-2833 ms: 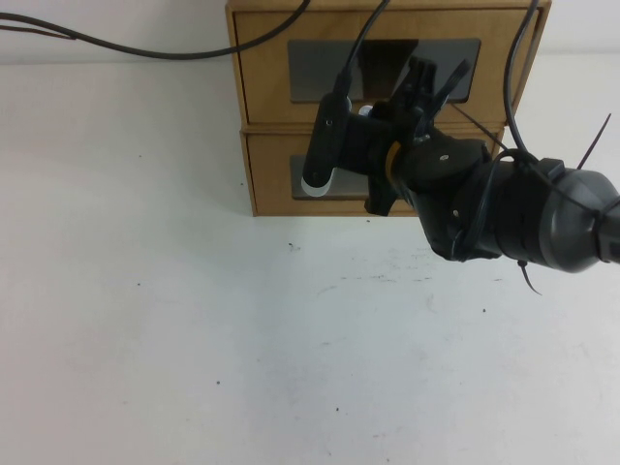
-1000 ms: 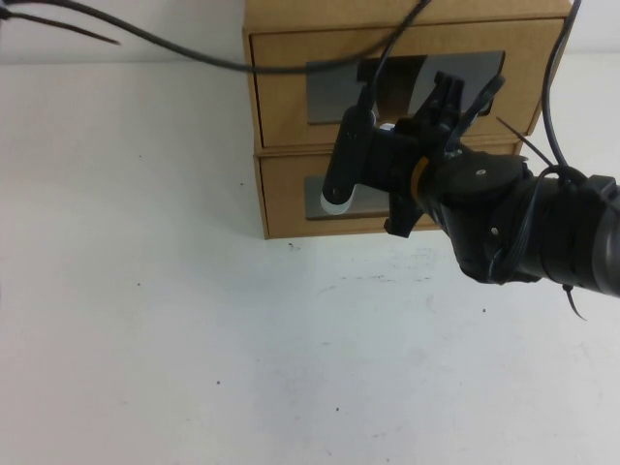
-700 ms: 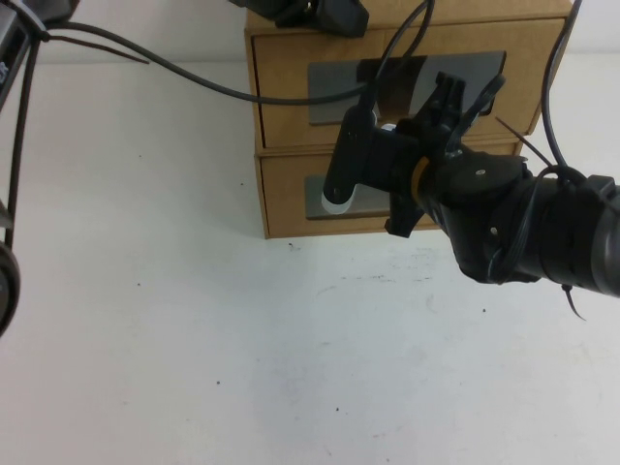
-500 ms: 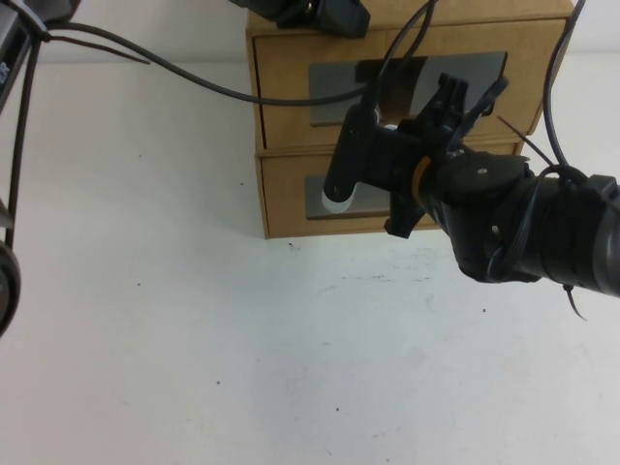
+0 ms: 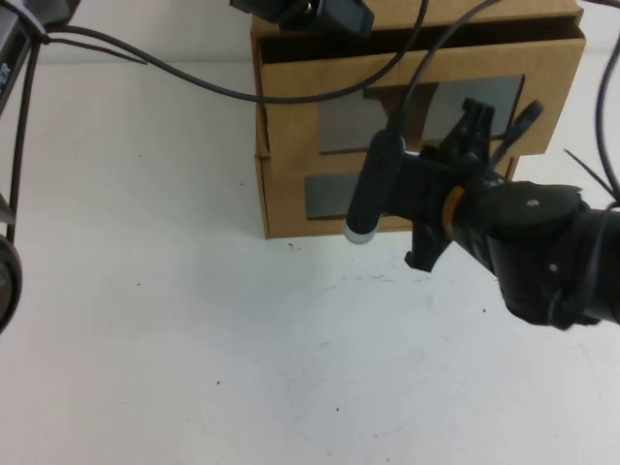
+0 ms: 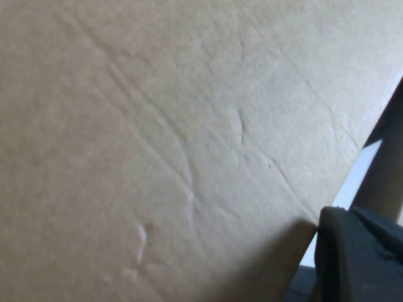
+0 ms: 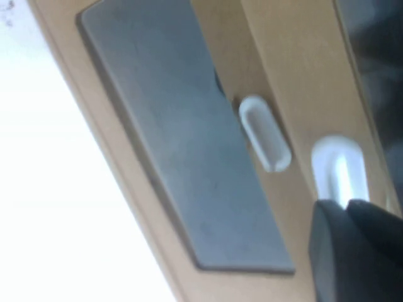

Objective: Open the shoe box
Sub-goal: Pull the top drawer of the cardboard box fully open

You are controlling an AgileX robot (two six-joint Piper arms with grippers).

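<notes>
We are looking at two brown cardboard shoe boxes stacked at the far edge of the white surface (image 5: 145, 320). The upper shoe box (image 5: 291, 97) is sitting on the lower shoe box (image 5: 286, 199). The upper box's drawer front (image 5: 417, 73), with its grey rectangular panel (image 5: 354, 121), is now jutting out past the lower box's front edge. A dark gap (image 5: 387, 41) is showing along its top edge, under the lid.

In front of the stack and to its left, the surface is lying open and wide. To the stack's right, the right arm is filling the room.

The right pincer (image 5: 484, 121) is pulling the drawer front open at its white handle, closed tight. We cannot tell whether it is clamping anything. In the right wrist view its dark fingertip (image 7: 352, 251) is sitting beside a white oval handle (image 7: 264, 133).

The left pincer (image 5: 310, 12) is resting on the top of the stack at its far left corner. We cannot tell how far open it is.

Half a second ago the drawer front was lying flush with the stack. It is now standing forward, and the right pincer has drawn back toward us with it. The lower box and the left pincer are staying put.
</notes>
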